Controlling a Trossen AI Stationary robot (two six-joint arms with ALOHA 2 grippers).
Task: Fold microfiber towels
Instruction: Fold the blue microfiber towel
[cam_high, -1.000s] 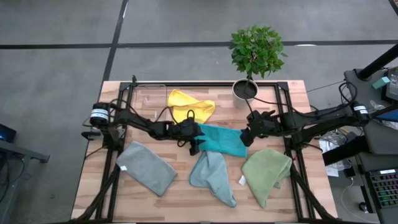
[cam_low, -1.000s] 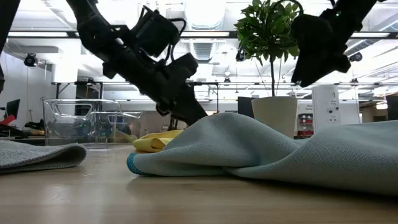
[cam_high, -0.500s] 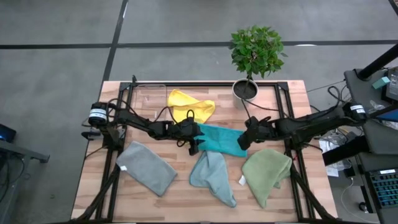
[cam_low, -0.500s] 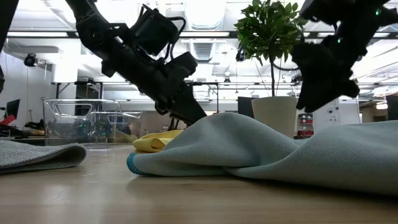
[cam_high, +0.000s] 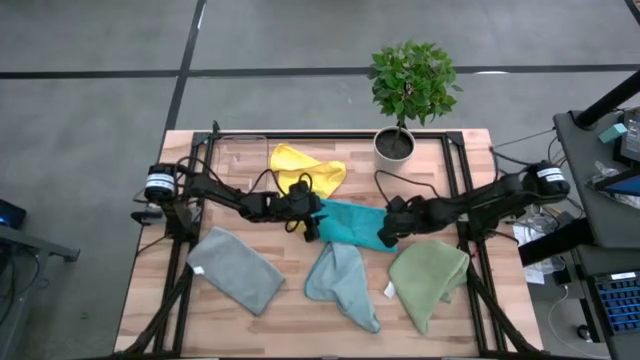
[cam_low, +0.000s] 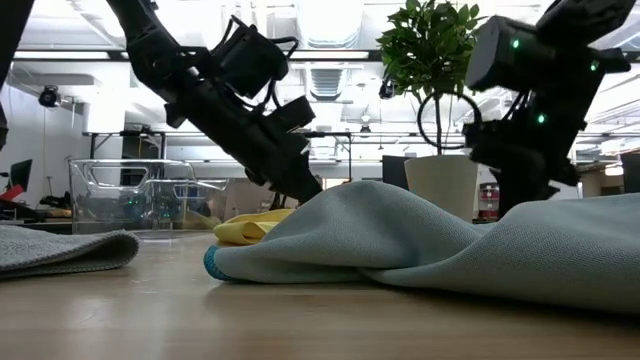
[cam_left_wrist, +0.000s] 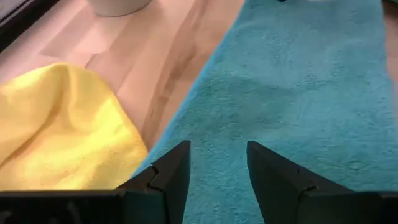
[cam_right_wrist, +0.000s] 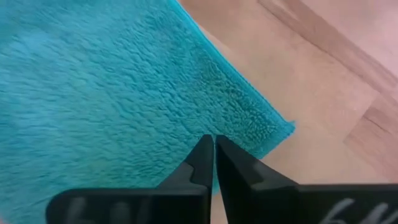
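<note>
Right claw (cam_high: 386, 236) has dropped from above the teal towel (cam_high: 352, 224) down to its right corner since a second ago; left arm barely shifted. In the right wrist view its fingers (cam_right_wrist: 205, 163) are pressed together, tips over the towel's corner edge, no cloth visibly between them. Left claw (cam_high: 312, 228) sits at the teal towel's left edge, fingers (cam_left_wrist: 168, 174) spread, the towel's flat face showing beyond the gap between them, nothing pinched.

Teal towel lies flat mid-surface (cam_high: 470, 170) between the two claws. Yellow towel (cam_high: 305, 170) is bunched just behind it, close to the left claw, its edge near the teal one in the left wrist view (cam_left_wrist: 59, 127). Grey towel (cam_high: 235, 270) front left, light blue towel (cam_high: 343, 285) front centre just below the teal one, olive green towel (cam_high: 428, 280) front right near the right claw. Potted plant (cam_high: 408, 95) at the back edge, clear bin (cam_low: 140, 195) back left
</note>
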